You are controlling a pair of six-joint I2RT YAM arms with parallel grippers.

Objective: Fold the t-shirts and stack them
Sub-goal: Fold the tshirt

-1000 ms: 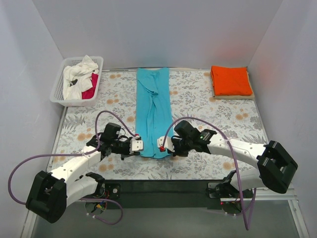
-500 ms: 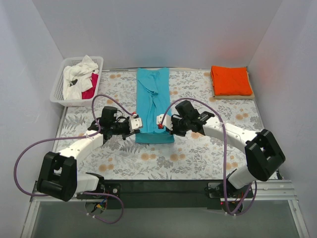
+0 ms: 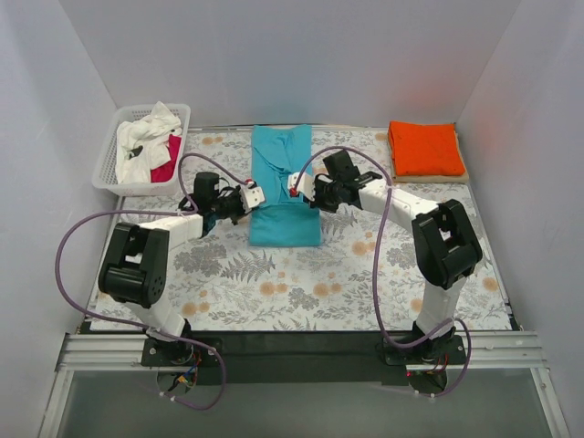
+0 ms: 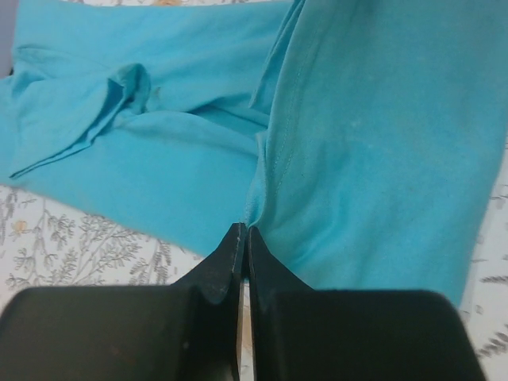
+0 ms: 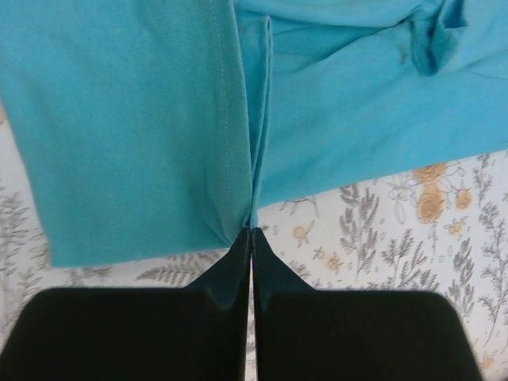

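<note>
A middle t-shirt lies on the bench toward the back, its near part doubled over. The left hand pinches its left edge, the right hand its right edge. Far left, a basket holds loose t-shirts. Far right lies a folded t-shirt.

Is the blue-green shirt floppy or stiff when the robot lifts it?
Probably floppy: the teal t-shirt bends over itself and wrinkles near the sleeve. Likely light, since the left gripper and right gripper hold it by pinched edges alone. It shouldn't roll.
</note>
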